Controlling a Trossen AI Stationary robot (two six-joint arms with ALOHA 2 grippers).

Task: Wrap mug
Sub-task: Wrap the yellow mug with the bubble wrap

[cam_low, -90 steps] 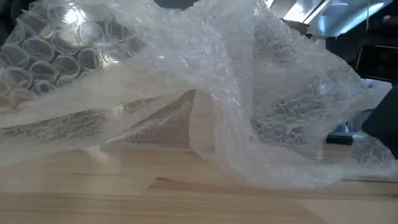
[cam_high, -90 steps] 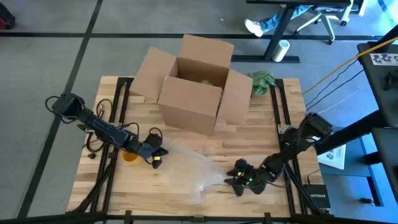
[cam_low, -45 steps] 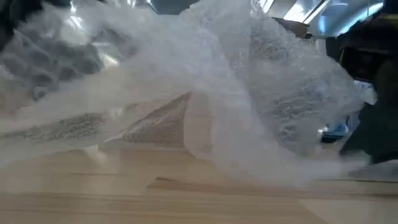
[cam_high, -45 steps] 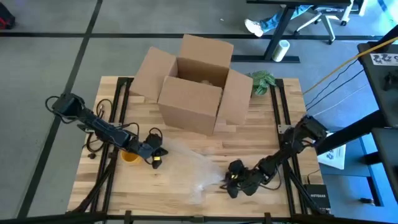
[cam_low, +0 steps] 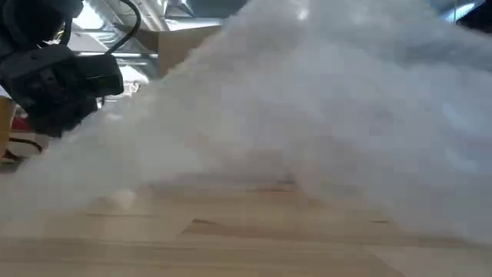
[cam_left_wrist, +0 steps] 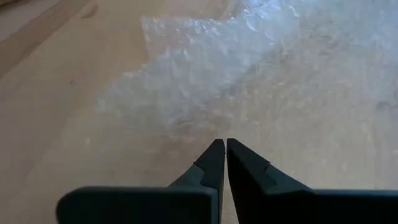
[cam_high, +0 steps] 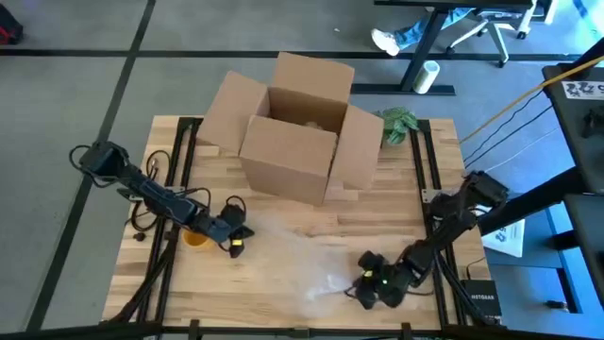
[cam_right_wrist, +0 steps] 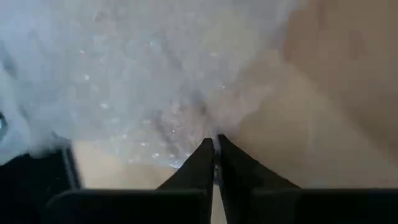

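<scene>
The mug [cam_high: 195,236], yellow and only partly visible, sits near the tabletop's left edge toward the front, tucked right against the left gripper [cam_high: 238,236], whose fingers are pressed together on nothing, tips hovering over bare wood just short of the wrap. The bubble wrap [cam_high: 297,253] sprawls across the front-centre of the tabletop [cam_high: 377,212], well clear of the mug. At its front-right corner the right gripper [cam_high: 363,288] pinches the sheet's edge, fingers closed tight on the plastic. Judgement call: to do this well, drag low and steady so the thin film doesn't slip or tear free, and flatten the sheet before the mug goes on. The cardboard box [cam_high: 297,127] stands open at the back edge, with a green plant sprig [cam_high: 396,123] by its right flap
</scene>
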